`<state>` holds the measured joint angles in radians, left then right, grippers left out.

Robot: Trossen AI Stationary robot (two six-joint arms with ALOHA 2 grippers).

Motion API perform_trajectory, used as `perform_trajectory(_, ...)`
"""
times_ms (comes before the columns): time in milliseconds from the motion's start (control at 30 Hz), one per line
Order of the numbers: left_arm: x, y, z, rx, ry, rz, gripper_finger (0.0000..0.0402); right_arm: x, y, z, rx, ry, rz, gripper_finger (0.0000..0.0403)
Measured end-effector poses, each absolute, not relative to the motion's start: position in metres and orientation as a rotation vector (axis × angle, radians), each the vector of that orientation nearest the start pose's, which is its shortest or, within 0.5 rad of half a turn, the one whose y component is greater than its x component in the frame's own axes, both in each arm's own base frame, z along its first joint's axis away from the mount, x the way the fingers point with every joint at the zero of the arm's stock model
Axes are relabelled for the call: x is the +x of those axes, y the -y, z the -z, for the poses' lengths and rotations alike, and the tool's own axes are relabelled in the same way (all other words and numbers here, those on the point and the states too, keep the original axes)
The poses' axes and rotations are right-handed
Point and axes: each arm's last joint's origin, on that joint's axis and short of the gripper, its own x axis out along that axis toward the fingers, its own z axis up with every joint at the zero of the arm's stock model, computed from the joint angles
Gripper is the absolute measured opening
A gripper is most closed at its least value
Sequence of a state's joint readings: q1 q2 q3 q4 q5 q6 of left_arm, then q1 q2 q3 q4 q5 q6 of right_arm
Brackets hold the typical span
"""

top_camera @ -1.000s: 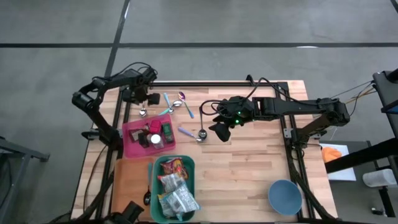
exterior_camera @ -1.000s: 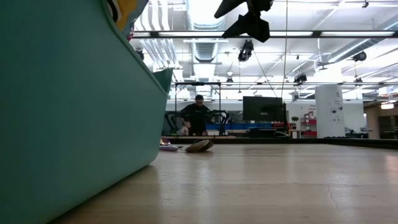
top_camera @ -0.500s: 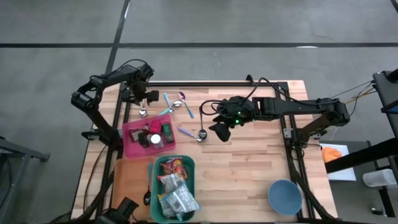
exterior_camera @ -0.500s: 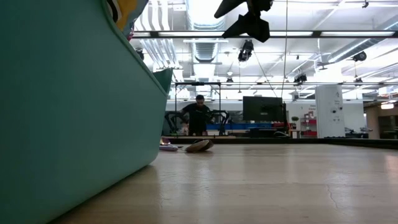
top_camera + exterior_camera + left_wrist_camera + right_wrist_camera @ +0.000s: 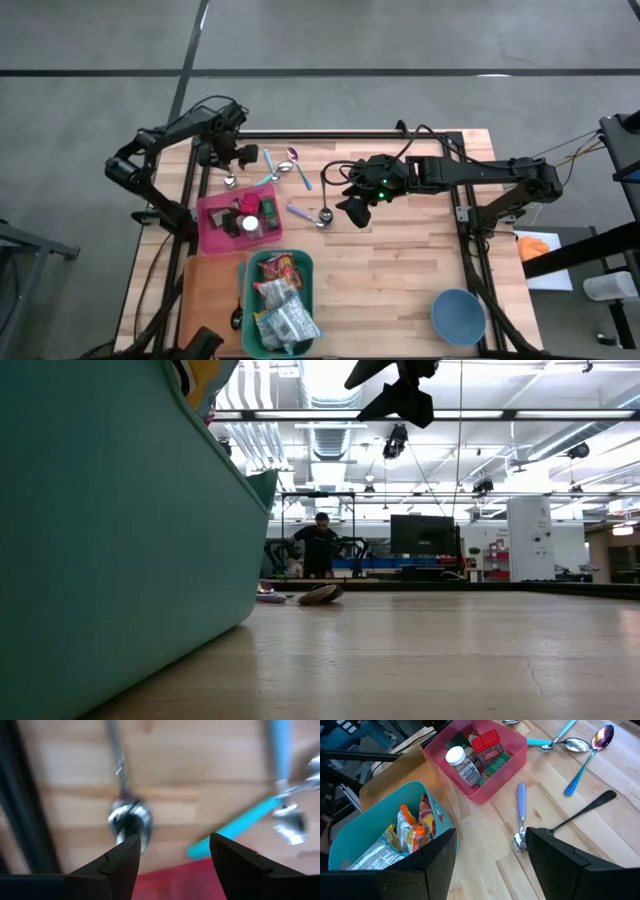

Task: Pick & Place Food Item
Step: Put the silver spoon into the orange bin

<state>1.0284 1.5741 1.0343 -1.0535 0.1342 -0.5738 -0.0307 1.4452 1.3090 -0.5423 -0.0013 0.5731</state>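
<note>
Snack packets (image 5: 280, 305) lie in a teal bin (image 5: 249, 300) near the table's front left, also seen in the right wrist view as packets (image 5: 412, 832). Behind it stands a pink bin (image 5: 209, 228) with small jars and boxes (image 5: 475, 752). My left gripper (image 5: 228, 157) hangs open, pointing down, over the far left corner above a silver spoon (image 5: 129, 815), with nothing between its fingers (image 5: 122, 857). My right gripper (image 5: 355, 207) hangs open and slanted down over the table's middle, clear of everything (image 5: 490, 855).
Several spoons lie scattered behind and to the right of the pink bin: teal-handled ones (image 5: 268, 168), a purple one (image 5: 296, 165), a lilac one (image 5: 520, 815) and a black-handled one (image 5: 585, 810). A blue bowl (image 5: 458, 315) stands at the front right. An orange board (image 5: 208, 290) lies left of the teal bin.
My left gripper has risen a little over the spoons at the far left corner, and its arm's elbow has swung toward the table's left edge. The right arm has kept still.
</note>
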Motion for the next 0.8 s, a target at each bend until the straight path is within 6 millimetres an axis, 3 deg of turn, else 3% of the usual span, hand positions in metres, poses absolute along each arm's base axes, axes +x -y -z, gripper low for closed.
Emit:
perform_trajectory(200,0.154,-0.205,-0.221,-1.171,-0.961,-1.042,0.0237,0.313,0.01,-0.331,0.562,-0.652,0.221,0.0233)
perform_trajectory(333,0.148,-0.192,-0.235,-1.114,-0.749,-1.026,0.0237,0.313,0.008,-0.331,0.577,-0.664,0.181,0.0233)
perform_trajectory(467,0.138,-0.177,-0.234,-1.121,-0.595,-0.94,0.0237,0.313,0.007,-0.331,0.597,-0.679,0.124,0.0233)
perform_trajectory(633,0.125,-0.16,-0.225,-1.142,-0.572,-1.115,0.0237,0.313,0.007,-0.331,0.601,-0.68,0.122,0.0233)
perform_trajectory(800,0.118,-0.148,-0.227,-1.136,-0.667,-1.291,0.0237,0.313,0.007,-0.331,0.601,-0.679,0.124,0.0233)
